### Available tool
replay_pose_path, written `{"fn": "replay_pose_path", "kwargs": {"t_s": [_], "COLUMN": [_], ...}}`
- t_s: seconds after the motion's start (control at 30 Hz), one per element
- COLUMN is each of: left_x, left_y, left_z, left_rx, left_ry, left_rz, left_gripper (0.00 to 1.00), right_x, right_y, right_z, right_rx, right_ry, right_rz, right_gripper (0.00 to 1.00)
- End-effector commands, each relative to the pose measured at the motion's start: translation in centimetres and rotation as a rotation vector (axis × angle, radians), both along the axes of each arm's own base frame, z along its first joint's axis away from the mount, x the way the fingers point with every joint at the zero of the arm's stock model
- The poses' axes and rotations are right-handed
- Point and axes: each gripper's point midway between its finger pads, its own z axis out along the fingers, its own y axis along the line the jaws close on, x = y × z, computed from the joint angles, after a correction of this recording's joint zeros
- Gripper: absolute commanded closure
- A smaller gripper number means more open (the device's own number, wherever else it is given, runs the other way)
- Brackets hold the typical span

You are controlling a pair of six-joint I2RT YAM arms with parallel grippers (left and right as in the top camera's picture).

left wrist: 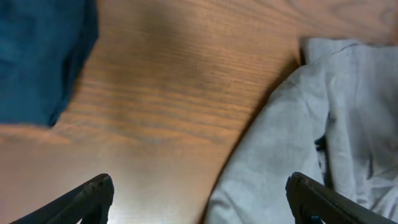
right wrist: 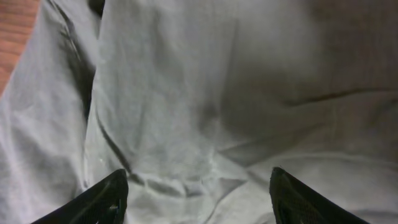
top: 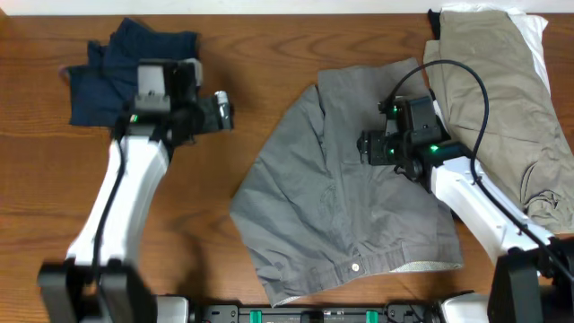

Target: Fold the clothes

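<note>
Wood-grain table (top: 269, 54) fills the overhead view, with bare board along the far edge at its middle and down the whole left side.

A navy garment (top: 99, 76) lies bunched in the far-left corner. The grey shorts (top: 332, 206) lie spread at the middle of the table and reach almost to the near edge. Their metal snap button (top: 356, 266) and pale inner waistband (top: 413, 266) lie along that near hem. A khaki garment (top: 502, 99) is heaped along the right edge from the far-right corner downward. White cloth (top: 535, 31) shows from under its far end. The khaki heap lies just beside the far-right part of the shorts, and I cannot tell whether they touch.

The left gripper (top: 222, 109) hangs over the strip of bare wood between the navy garment and the shorts. Its fingers (left wrist: 93, 196) are spread wide with only table and the left edge of the shorts below them, so it is released and grasps nothing.

The right gripper (top: 368, 148) is above the far-right part of the shorts. Its fingers (right wrist: 106, 199) are also parted wide over creased grey cloth, with no fold pinched between them.
</note>
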Motion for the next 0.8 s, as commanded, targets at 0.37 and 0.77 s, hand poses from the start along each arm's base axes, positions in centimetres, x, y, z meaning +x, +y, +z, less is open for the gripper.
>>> {"fn": "replay_pose_path", "kwargs": {"t_s": [0.37, 0.77], "left_x": [2.6, 2.4], "left_y": [-5.8, -11.5], "left_z": [-5.0, -10.0], "left_rx": [-0.075, -0.045], "left_ry": [0.052, 0.075], "left_rz": [-0.304, -0.447], "left_gripper": [0.15, 0.16], "right_x": [0.4, -0.1], "right_y": [0.2, -0.2], "right_z": [0.4, 0.0], "right_rx": [-0.011, -0.023], "right_ry": [-0.022, 0.003], "right_rz": [0.062, 0.056], "right_gripper": [0.31, 0.31]}}
